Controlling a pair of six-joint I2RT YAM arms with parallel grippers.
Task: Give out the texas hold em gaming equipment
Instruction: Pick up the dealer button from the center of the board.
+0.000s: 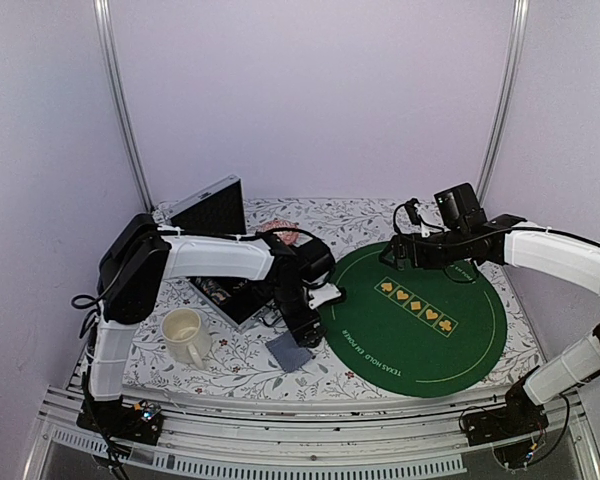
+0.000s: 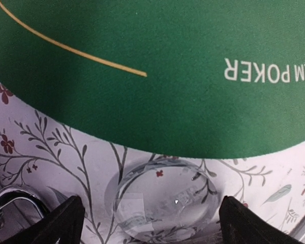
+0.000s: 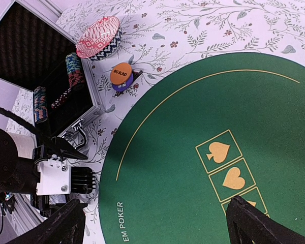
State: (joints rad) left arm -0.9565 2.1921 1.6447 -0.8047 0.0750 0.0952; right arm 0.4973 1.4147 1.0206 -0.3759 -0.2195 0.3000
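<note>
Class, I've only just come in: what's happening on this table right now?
The left end effector sits open over a clear disc lying on the floral cloth, just off the green poker mat. The right end effector hangs open and empty above the mat. Chip stacks are in the case.

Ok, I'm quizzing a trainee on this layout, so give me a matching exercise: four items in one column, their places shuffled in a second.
Items
1. clear disc
2. orange disc
3. poker chips
4. cream mug

Places
A. in the open case
B. on the floral cloth, left of the grey-blue square in the top view
C. on the cloth just off the green mat
D. on top of a purple disc

Pairs: 1-C, 2-D, 3-A, 4-B
</note>
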